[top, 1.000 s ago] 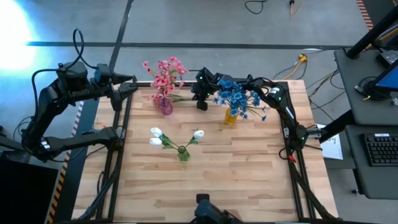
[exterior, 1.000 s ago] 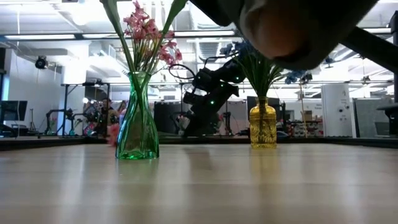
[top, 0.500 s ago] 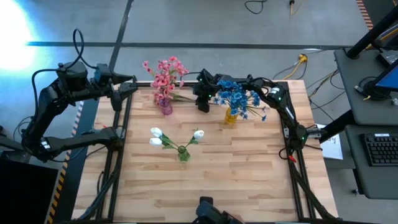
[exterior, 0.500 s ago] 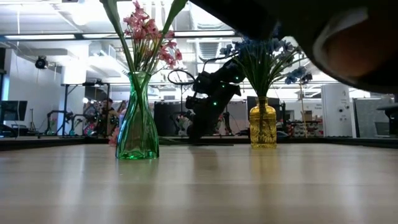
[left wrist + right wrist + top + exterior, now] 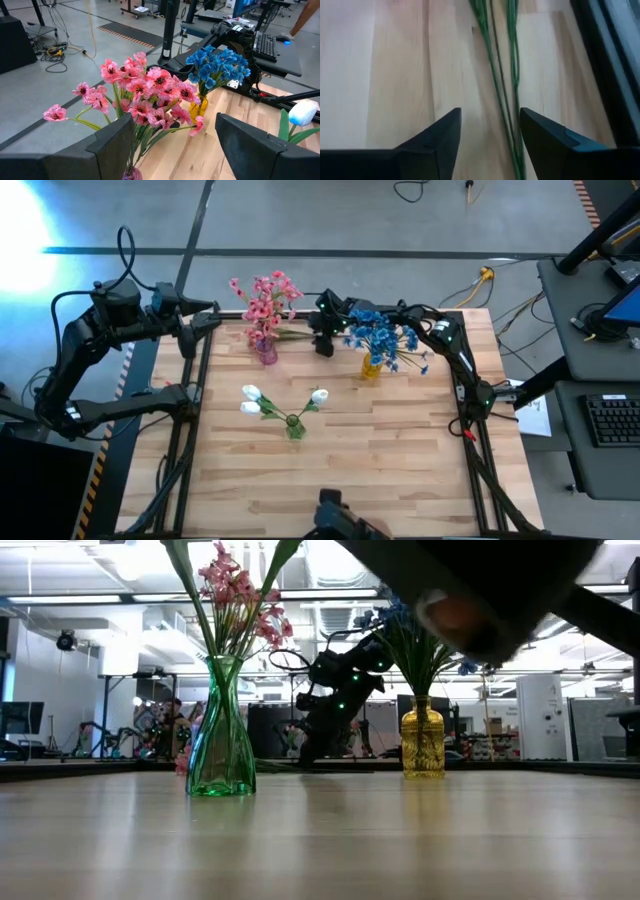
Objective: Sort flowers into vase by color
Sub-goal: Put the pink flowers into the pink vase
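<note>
Right gripper (image 5: 487,137) spread over the thin green stems (image 5: 500,75) lying on the wooden table (image 5: 395,65); a shallow pinch could miss them.

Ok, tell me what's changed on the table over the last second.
The right tool has opened at the back of the table, between the pink flowers and the blue flowers. The green stems now lie loose on the wood between its fingers. That arm barely shifted. The left tool, open by the table's back left corner, the white flowers and the vases stayed put.
</note>
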Action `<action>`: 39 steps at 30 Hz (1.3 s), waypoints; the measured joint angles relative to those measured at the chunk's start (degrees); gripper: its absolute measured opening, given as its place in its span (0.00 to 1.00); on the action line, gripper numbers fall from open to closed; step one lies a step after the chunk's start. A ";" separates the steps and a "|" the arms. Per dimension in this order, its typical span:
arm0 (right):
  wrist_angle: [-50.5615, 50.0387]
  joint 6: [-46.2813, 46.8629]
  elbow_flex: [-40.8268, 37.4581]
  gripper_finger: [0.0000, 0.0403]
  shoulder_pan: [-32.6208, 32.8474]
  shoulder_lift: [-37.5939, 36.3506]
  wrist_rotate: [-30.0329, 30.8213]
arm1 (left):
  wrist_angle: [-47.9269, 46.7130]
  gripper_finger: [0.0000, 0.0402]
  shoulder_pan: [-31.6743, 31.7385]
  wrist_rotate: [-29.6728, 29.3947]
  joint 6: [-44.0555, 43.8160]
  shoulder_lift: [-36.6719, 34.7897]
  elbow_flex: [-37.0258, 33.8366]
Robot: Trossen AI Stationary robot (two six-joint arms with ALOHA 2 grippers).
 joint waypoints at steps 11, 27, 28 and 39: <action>2.21 -1.42 0.53 0.50 -0.04 0.23 0.01 | 0.00 0.67 0.00 -0.02 0.00 0.00 0.00; -2.32 -3.91 0.09 0.42 -0.27 0.97 0.03 | 0.00 0.67 0.00 -0.01 0.00 0.00 0.00; -2.60 -4.38 -0.03 0.41 -0.34 0.97 -0.03 | 0.00 0.67 -0.02 -0.02 0.00 0.00 0.00; -7.69 -8.70 -0.21 0.22 -2.44 0.75 0.99 | 0.00 0.67 -0.02 -0.02 0.00 0.00 0.00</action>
